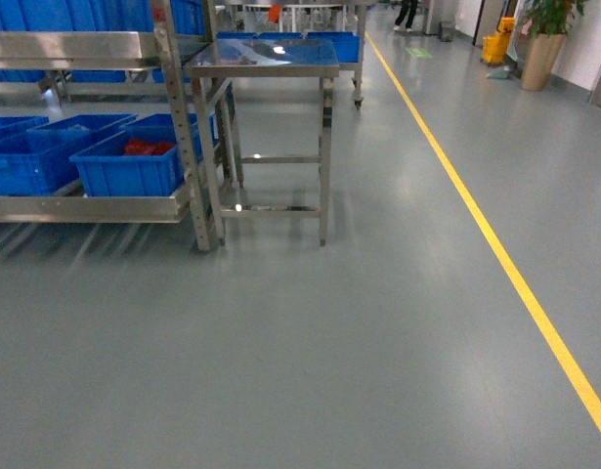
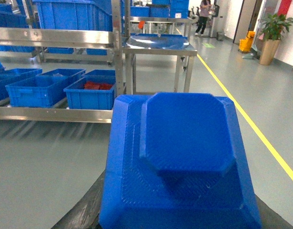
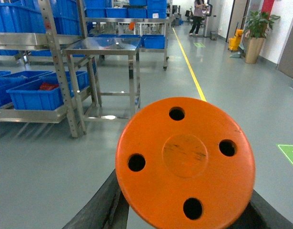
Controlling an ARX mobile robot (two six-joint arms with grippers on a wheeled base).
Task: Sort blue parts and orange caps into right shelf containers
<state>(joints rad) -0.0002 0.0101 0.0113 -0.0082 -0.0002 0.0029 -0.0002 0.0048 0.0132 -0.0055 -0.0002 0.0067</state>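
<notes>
Head view: no gripper is visible; the left shelf containers (image 1: pixel 124 161) sit on the low shelf (image 1: pixel 85 207), left of the desk (image 1: pixel 266 57).

Left wrist view: the gripper, hidden, seems to carry the blue part (image 2: pixel 179 162), stiff ribbed plastic, probably light, long axis pointing forward.

Right wrist view: the orange cap (image 3: pixel 184 160), a rigid round disc, faces the camera; its gripper I cannot tell.

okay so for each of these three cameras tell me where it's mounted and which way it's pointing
Head: on the robot, slanting down across the floor toward the steel table; no robot body shows.
Left wrist: on the left arm, facing the shelf; the blue part fills the foreground, hiding the claw.
Right wrist: on the right arm, facing down the aisle; the orange cap blocks the claw.
Shared: all three show the steel table and the blue crate holding red items.
</notes>
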